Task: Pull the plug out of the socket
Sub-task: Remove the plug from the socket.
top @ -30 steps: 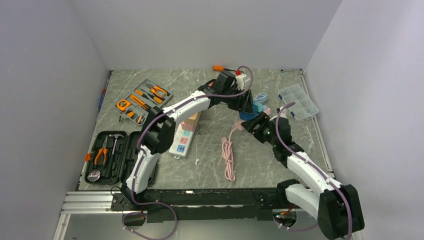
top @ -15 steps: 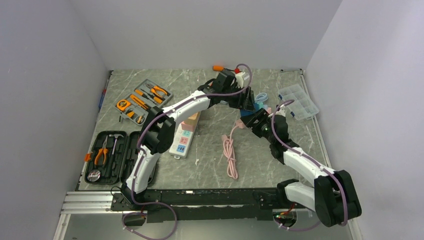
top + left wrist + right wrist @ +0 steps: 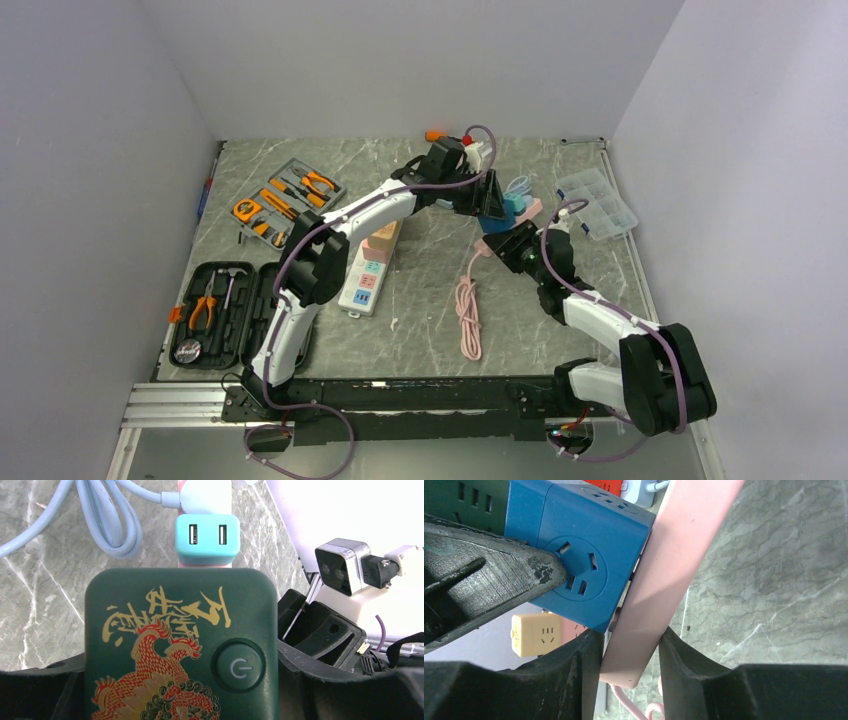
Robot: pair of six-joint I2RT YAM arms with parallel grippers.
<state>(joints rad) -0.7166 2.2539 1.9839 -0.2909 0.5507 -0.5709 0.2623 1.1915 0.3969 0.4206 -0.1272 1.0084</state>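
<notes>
Left jaws clamp glossy green rounded-square socket [image 3: 180, 625], dragon print. Right jaws close around flat matte pink power strip [image 3: 674, 570]. Grey marbled desk [image 3: 40, 590].

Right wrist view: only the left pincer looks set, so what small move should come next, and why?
Probably the right pincer should close on the pink strip, so the left pincer can draw the cube adapter straight off. Only the left clamps its piece so far, and the adapter looks seated against the strip.

A robotics lab bench — plain white walls [image 3: 420, 60], marble-patterned table [image 3: 420, 330], open tool kits [image 3: 215, 312].
</notes>
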